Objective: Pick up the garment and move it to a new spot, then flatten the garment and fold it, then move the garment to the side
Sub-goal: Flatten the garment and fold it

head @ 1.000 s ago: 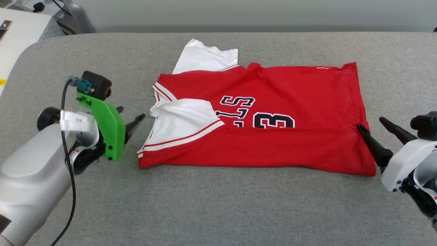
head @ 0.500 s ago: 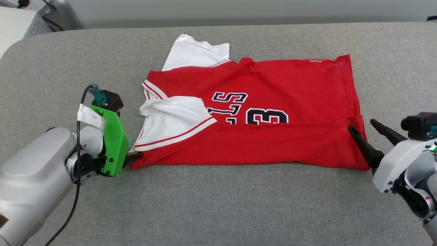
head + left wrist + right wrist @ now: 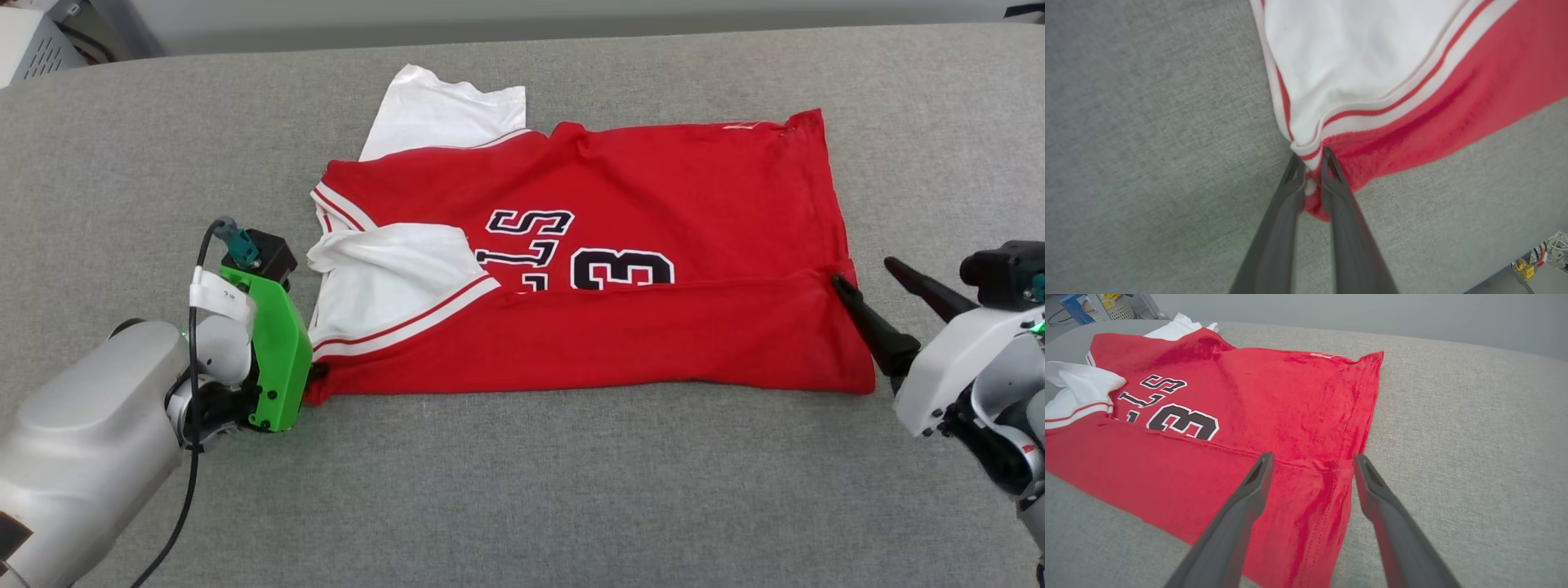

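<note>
I reckon the garment (image 3: 620, 302) has one fold done; left jaws pinch its corner; right jaws gape astride the hem; further folding and side-move remain.

Garment (image 3: 694, 204) — soft cloth, tabletop (image 3: 522, 490) (coarse weave)

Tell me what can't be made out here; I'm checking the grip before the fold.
- Left wrist view: how many garment layers the left gripper pinches; its fingers cover the corner.
- Head view: that gripper's tips, behind its green mount.
- Head view: the lettering, partly under the folded flap.
</note>
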You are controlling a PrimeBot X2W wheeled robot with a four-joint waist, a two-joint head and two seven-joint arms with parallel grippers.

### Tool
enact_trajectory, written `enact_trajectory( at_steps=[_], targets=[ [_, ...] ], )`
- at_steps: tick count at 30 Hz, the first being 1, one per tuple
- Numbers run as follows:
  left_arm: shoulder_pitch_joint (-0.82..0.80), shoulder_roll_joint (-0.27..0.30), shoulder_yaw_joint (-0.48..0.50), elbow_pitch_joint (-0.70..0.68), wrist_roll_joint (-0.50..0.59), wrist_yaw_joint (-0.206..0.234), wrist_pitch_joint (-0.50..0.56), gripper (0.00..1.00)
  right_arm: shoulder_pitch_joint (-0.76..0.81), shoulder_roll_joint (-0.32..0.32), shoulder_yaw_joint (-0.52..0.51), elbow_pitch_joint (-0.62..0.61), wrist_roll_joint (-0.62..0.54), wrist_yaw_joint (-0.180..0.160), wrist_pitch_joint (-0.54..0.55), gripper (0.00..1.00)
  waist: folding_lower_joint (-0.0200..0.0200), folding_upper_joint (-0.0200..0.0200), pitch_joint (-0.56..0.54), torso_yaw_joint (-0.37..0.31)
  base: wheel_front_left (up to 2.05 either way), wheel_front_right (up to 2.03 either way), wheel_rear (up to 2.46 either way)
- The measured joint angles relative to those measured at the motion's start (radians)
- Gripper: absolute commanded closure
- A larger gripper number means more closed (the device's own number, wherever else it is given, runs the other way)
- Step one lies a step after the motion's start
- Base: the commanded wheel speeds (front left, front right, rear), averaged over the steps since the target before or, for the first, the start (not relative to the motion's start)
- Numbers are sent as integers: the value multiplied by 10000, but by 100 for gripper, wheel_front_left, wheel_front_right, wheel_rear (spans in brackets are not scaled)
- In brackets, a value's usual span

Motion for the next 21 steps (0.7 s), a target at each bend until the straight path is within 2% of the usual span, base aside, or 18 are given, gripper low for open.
enact_trajectory(
  at_steps=[5, 7, 10, 13, 16, 21],
  targets=[
    [103, 182, -84, -414, -2, 0, -652, 100, -382, -608, -77, -449, -59, 0, 792, 0, 0, 0, -210, 33, 0, 0, 0],
    [98, 278, -79, -656, 12, 0, -936, 100, -526, -995, 61, -658, 59, 0, 1613, 0, 0, 0, -297, 59, 0, 0, 0],
    [90, 535, -81, -1139, 54, 0, -1308, 100, -709, -1733, 313, -1011, 591, 0, 3432, 0, 0, 0, -426, 118, 0, 0, 0],
    [84, 732, -92, -1490, 163, 0, -1532, 100, -789, -2180, 483, -1216, 1022, 0, 5030, 0, 0, 0, -480, 193, 0, 0, 0],
    [64, 871, -69, -1732, 190, 0, -1747, 100, -883, -2288, 552, -1212, 1323, 0, 6151, 0, 0, 0, -432, 254, 0, 0, 0],
    [-75, 907, -75, -2000, 347, 0, -1837, 100, -1002, -1964, 629, -769, 1312, 0, 6878, 0, 0, 0, -244, 360, 0, 0, 0]
  ],
)
